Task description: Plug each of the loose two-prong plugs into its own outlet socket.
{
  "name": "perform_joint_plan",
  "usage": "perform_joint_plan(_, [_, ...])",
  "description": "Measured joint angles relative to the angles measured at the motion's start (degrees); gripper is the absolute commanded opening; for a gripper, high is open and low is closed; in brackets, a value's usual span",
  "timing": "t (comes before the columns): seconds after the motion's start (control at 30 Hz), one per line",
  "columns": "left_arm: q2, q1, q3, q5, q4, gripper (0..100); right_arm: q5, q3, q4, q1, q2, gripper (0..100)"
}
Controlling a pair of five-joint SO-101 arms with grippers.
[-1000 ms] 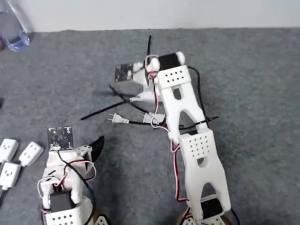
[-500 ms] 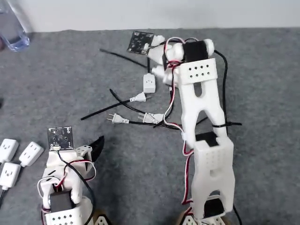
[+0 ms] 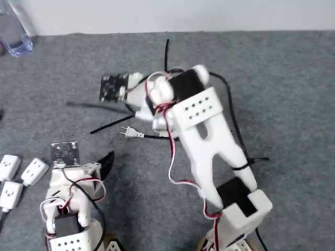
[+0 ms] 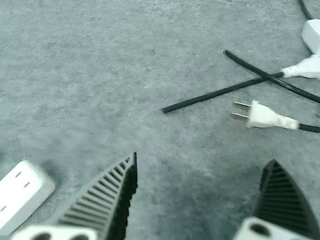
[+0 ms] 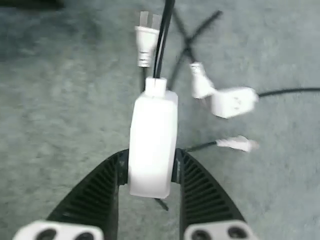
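The table (image 3: 293,78) is covered edge to edge in a grey, carpet-like felt. Along its left edge three white outlet sockets (image 3: 34,170) lie close together. Nearer the middle lies a loose two-prong plug (image 3: 132,133), prongs pointing toward that left edge. Just beyond it a short black cord (image 3: 107,127) lies slanted across the felt. Farther on, a fourth socket (image 5: 234,102) lies with a second plug (image 5: 199,82) against its end; whether that one is pushed home I can't tell. A third small plug (image 5: 237,144) lies near them. A clear bottle (image 3: 13,31) stands at the far left corner.
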State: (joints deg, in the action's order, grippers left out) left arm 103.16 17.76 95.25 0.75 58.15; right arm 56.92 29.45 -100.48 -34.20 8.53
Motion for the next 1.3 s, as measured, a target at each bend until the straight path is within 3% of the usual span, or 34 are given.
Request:
perform_joint_plan(0.33, [0.00,21.10,-8.44,0.00,3.87,37,-0.35,-8.26,0.00,-15.21,-0.44,0.9])
perform_joint_plan(0.53, [0.00,28.40,-8.44,0.00,3.87,37,-0.97,-8.35,2.37,-19.87,-0.44,1.5])
perform_joint_plan(0.63, [0.00,30.51,-8.44,1.05,3.87,37,-3.69,-8.35,6.15,-20.40,0.09,9.6])
perform_joint_plan(0.8, [0.00,35.08,-8.44,4.84,3.87,37,-8.26,-8.35,11.78,-23.12,7.03,34.4])
perform_joint_plan(0.93, [0.00,39.30,-8.44,6.59,3.87,37,-9.76,-8.35,15.03,-26.11,11.25,37.8])
perform_joint_plan(1.1, [0.00,39.74,-8.00,8.88,3.87,37,-10.02,-3.43,12.13,-26.64,11.52,37.8])
perform_joint_plan(1.3, [0.09,28.75,-7.30,13.27,3.87,37,-10.90,5.27,1.05,-22.33,9.67,37.9])
